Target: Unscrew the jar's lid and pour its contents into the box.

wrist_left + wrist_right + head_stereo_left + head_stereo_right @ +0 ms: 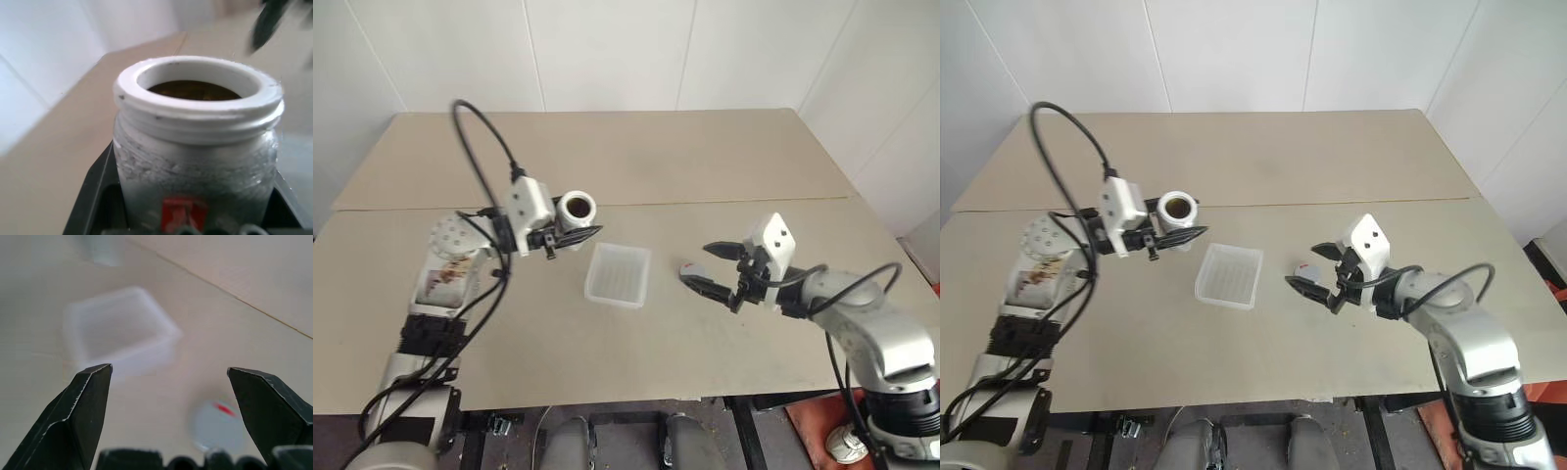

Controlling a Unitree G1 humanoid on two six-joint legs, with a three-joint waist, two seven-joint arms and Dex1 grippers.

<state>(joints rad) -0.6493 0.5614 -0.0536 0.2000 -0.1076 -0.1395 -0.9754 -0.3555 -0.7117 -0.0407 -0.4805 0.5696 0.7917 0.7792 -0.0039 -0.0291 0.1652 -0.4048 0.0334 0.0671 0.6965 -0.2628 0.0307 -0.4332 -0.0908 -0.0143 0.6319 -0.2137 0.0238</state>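
Left pincer (570, 236) clamps the jar (576, 210), lidless, its white neck open and brownish contents (194, 90) showing inside; it is held above the table (636, 157), just left of the box (618, 275). Right of the box, the grey lid (690, 267) lies flat on the table. Right pincer (713, 266) stands wide and empty just beside the lid.

Both head views look down over the desk (705, 157) from above, while each wrist view sits close, sharing the box (618, 275).
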